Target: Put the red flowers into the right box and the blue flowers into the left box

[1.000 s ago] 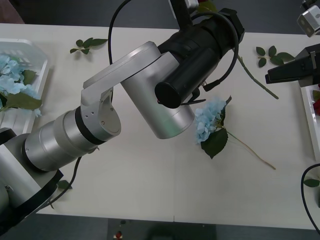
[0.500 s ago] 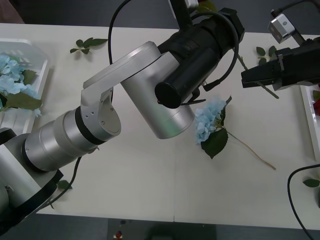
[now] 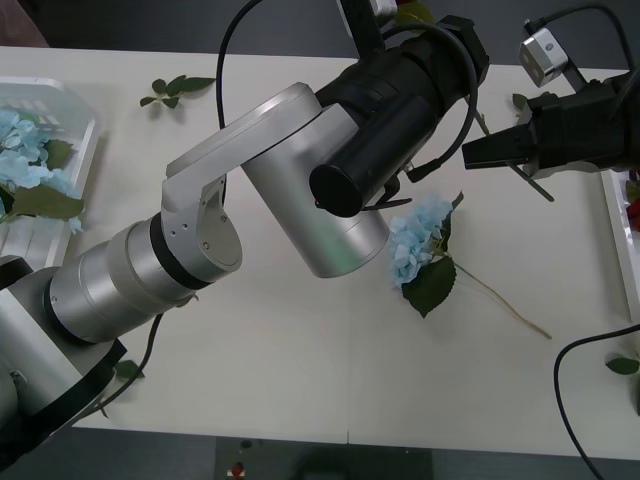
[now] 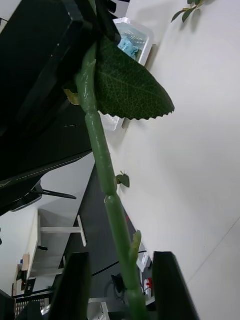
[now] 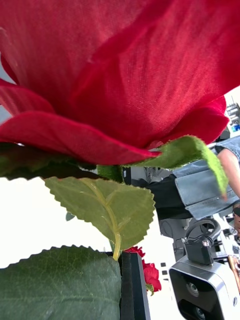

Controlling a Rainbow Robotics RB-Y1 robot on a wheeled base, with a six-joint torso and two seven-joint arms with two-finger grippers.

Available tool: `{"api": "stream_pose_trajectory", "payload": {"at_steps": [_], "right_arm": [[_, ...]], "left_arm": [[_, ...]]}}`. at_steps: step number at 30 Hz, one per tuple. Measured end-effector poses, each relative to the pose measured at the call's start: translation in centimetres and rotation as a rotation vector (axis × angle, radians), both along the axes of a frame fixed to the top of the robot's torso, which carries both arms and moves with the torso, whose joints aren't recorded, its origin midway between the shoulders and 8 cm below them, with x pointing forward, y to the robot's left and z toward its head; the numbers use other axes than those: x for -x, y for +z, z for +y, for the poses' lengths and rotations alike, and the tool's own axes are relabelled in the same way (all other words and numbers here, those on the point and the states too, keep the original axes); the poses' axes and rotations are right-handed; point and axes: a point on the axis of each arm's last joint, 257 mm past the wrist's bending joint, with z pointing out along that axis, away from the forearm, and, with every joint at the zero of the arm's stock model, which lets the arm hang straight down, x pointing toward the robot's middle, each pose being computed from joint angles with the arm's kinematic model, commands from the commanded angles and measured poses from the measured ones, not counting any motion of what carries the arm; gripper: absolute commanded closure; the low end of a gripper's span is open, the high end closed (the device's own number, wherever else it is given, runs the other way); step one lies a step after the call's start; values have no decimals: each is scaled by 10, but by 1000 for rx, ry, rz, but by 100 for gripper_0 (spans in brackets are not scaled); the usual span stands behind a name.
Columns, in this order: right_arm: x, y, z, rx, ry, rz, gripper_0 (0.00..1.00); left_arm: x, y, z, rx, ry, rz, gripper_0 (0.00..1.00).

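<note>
My left gripper [image 3: 372, 22] is at the table's far edge, shut on a red flower. Its bloom [image 5: 125, 65] is close before the left wrist camera, and its green stem [image 3: 546, 188] slants down to the right. My right gripper [image 3: 468, 160] is open and level with that stem. In the right wrist view the stem [image 4: 102, 160] runs between the two black fingers [image 4: 72, 285] without touching either. One blue flower [image 3: 420, 240] lies mid-table beside my left forearm. The left box [image 3: 88, 118] holds blue flowers [image 3: 20, 150]. The right box [image 3: 618, 230] shows its rim with a bit of red inside.
Loose leaf sprigs lie at the far left [image 3: 175, 88], behind the right gripper [image 3: 519, 101], and near the front corners [image 3: 622, 366] [image 3: 125, 370]. My left arm [image 3: 300, 200] spans the table's middle. A black cable [image 3: 570, 400] loops at the front right.
My right gripper has moved left from the right box's edge to the red flower's stem. The left arm and the blue flower have not moved.
</note>
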Motion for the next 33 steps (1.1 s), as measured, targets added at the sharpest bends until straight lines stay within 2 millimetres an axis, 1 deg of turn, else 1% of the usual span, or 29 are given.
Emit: {"api": "stream_pose_trajectory", "payload": {"at_steps": [10,11,12,13,14,15,24,27,30,33], "right_arm": [[0,0,0,-2,-7,17,100],[0,0,0,-2,-7,17,100],[0,0,0,-2,-7,17,100],[0,0,0,-2,-7,17,100],[0,0,0,-3,-8,17,100],[0,0,0,-3,-8,17,100],[0,0,0,-4,-9,16,100],[-2,2,-3,-8,-17,12,100],[-2,2,-14,8,-35,11,100],[-3,5,-32,29,-57,2,100]], "left_arm": [[0,0,0,0,0,0,100],[0,0,0,0,0,0,87],[0,0,0,0,0,0,60],[0,0,0,0,0,0,26],[0,0,0,0,0,0,3],[0,0,0,0,0,0,0],[0,0,0,0,0,0,0],[0,0,0,0,0,0,0],[0,0,0,0,0,0,0],[0,0,0,0,-1,0,0]]}}
